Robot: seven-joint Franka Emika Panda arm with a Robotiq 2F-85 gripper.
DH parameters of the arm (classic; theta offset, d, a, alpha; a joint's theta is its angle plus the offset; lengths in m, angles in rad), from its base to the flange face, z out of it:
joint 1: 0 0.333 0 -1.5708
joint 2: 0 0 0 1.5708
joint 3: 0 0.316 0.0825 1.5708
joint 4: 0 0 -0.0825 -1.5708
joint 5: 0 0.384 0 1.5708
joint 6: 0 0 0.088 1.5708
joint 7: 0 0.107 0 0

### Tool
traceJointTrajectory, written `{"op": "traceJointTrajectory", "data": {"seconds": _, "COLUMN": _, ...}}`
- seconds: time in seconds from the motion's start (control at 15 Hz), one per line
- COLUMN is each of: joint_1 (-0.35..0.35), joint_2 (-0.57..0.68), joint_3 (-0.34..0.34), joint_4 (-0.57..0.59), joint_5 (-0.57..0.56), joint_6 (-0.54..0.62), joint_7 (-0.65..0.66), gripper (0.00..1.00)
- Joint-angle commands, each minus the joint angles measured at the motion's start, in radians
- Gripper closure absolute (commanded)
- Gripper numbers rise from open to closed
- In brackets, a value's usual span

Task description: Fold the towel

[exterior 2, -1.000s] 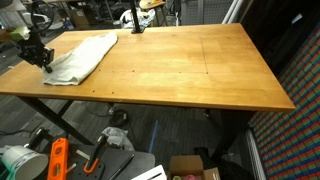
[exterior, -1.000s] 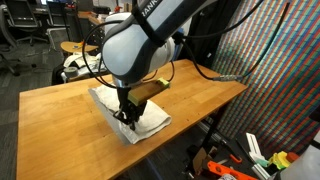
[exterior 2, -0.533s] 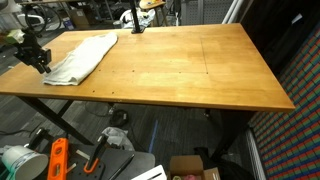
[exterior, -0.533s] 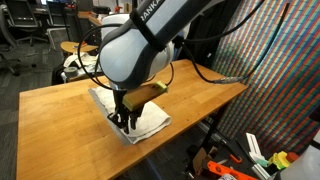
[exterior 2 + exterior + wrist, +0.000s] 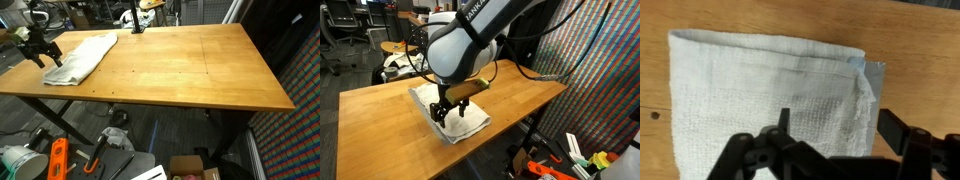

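The towel (image 5: 468,124) is a white, wrinkly cloth lying doubled over near one end of the wooden table (image 5: 380,120). It also shows in an exterior view (image 5: 88,53). In the wrist view the towel (image 5: 760,85) covers the left and middle of the picture, with a frayed edge on the right. My gripper (image 5: 442,112) hangs just above the towel's edge, and it shows too at the table's end (image 5: 44,54). The wrist view has the gripper (image 5: 834,118) open, its dark fingers (image 5: 890,125) apart over the cloth with nothing between them.
A white-and-dark bundle (image 5: 394,66) sits behind the table. A black stand (image 5: 137,20) rises at the far edge. Beside the table lie an orange tool (image 5: 57,160) and a cardboard box (image 5: 190,168). A patterned wall (image 5: 600,70) stands beside the table.
The gripper was shut down on the towel's edge; it has opened, let the cloth go and lifted a little. The towel stays put.
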Motion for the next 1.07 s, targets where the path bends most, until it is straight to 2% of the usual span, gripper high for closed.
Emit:
{"op": "traceJointTrajectory", "data": {"seconds": 0.0, "joint_1": -0.023, "joint_2": -0.048, "joint_3": -0.023, "joint_4": -0.003, "joint_5": -0.023, "joint_6": -0.1, "joint_7": -0.014, "gripper": 0.0}}
{"op": "traceJointTrajectory", "data": {"seconds": 0.47, "joint_1": -0.062, "joint_2": -0.042, "joint_3": -0.032, "joint_4": 0.01, "joint_5": 0.014, "joint_6": -0.284, "joint_7": -0.069, "gripper": 0.0}}
{"op": "traceJointTrajectory", "data": {"seconds": 0.73, "joint_1": -0.073, "joint_2": -0.02, "joint_3": -0.031, "joint_4": 0.003, "joint_5": 0.073, "joint_6": -0.231, "joint_7": -0.099, "gripper": 0.0}}
{"op": "traceJointTrajectory", "data": {"seconds": 1.0, "joint_1": -0.092, "joint_2": 0.012, "joint_3": -0.04, "joint_4": 0.033, "joint_5": 0.089, "joint_6": -0.273, "joint_7": -0.119, "gripper": 0.0}}
